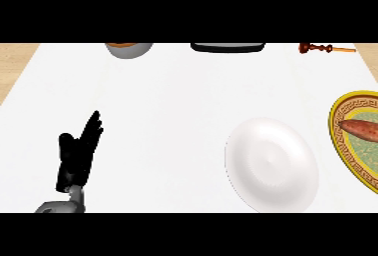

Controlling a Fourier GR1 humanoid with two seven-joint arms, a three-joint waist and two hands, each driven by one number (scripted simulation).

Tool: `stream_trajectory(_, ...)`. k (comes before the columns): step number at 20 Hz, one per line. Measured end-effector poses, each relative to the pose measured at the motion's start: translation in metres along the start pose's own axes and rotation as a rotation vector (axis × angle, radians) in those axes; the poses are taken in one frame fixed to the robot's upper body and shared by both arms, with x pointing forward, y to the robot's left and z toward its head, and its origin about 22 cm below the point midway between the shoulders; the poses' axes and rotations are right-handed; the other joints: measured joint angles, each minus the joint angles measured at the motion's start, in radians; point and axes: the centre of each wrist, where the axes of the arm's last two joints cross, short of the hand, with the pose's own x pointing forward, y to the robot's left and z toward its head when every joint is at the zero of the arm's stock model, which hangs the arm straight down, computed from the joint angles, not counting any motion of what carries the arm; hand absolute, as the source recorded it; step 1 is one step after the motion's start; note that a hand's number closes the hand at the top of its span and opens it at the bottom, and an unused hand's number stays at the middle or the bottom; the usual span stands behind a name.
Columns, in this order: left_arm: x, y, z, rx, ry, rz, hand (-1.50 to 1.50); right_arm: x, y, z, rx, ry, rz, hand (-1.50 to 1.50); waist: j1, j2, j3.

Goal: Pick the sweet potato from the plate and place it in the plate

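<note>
A reddish-brown sweet potato (pixel 359 130) lies on a yellow-rimmed green patterned plate (pixel 337 120) at the right edge of the head view, partly cut off by it. To its left sits a plain white plate (pixel 271 162) with nothing on it. My left hand (pixel 76 157) rests at the lower left, fingers straight and pointing up, far from both plates. My right hand does not show.
Along the far edge of the white counter stand a grey bowl (pixel 130 49), a dark flat tray (pixel 228 47) and a brown wooden tool (pixel 323 48). Wooden surface shows at both far corners.
</note>
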Motion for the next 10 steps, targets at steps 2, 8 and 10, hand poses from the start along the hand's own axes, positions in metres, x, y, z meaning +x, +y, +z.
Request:
stream_trajectory(2,0.003,-0.002,0.002,-0.009,0.001,-0.002,0.0,-0.001,0.005,-0.003,0.001,-0.01,-0.005,-1.5,0.002,0.0,0.0)
stream_trajectory(8,0.003,-0.008,-0.002,-0.007,0.0,-0.001,0.0,-0.011,0.012,0.002,0.003,-0.02,0.016,-1.5,-0.001,0.0,0.0)
stream_trajectory(10,0.001,-0.01,-0.002,-0.013,0.003,-0.002,0.0,-0.015,0.014,0.005,-0.005,-0.015,0.033,-1.5,0.001,0.001,0.0)
